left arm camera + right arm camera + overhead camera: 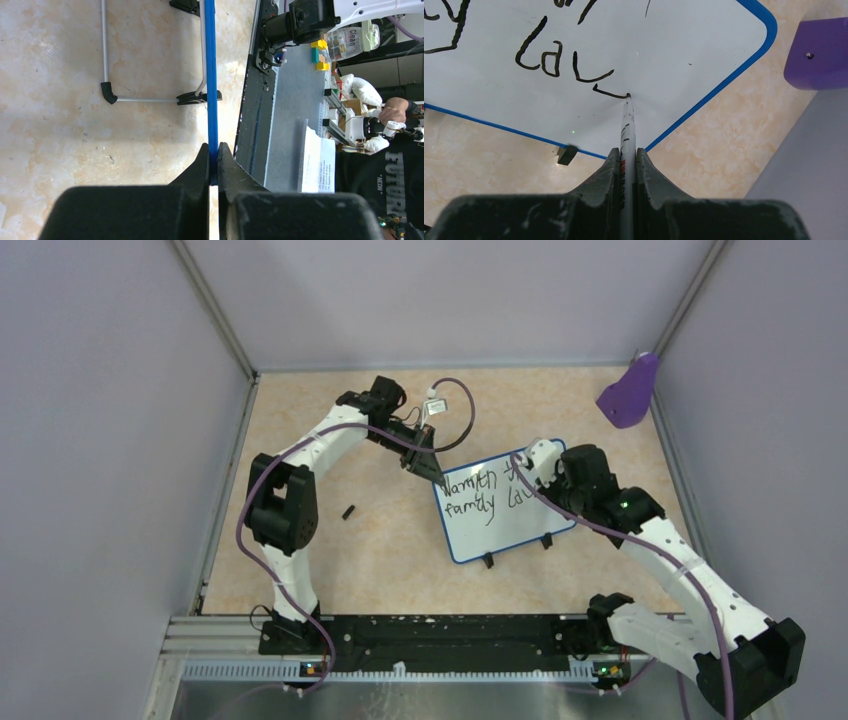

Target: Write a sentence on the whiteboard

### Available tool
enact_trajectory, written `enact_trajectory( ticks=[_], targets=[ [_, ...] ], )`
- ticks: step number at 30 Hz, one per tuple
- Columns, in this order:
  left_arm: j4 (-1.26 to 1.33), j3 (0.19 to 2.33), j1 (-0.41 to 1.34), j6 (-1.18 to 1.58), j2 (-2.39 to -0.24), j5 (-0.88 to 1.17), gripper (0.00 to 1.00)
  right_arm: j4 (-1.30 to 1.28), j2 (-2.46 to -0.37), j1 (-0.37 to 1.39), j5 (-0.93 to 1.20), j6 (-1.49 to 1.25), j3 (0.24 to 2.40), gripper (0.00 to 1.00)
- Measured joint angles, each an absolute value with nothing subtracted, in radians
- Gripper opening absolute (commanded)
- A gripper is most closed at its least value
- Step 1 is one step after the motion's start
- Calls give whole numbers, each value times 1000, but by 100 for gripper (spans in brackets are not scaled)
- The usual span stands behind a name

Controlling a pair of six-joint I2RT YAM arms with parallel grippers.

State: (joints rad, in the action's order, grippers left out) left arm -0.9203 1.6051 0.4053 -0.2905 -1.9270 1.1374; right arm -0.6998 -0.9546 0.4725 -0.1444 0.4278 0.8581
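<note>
The whiteboard [520,530], white with a thin blue rim and rounded corners, is standing tilted on the table [380,560], just right of centre, its two black feet pointing toward 6 o'clock. The sentence [478,496] is running in two black handwritten lines, climbing slightly toward 2 o'clock, filling the board's upper half

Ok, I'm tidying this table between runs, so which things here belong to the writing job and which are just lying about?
In the job: whiteboard; the writing on it; marker, held in the right gripper; left gripper, clamped on the board's blue rim.
Lying about: purple scoop in the far right corner; small black piece left of the board.
</note>
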Motion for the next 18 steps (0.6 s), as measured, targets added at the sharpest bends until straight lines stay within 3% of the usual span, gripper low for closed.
enact_trajectory(
  ticks=[18],
  targets=[
    [-921, 1607, 405, -291, -1927, 1138, 0, -714, -961, 470, -26, 451, 867, 0]
  ],
)
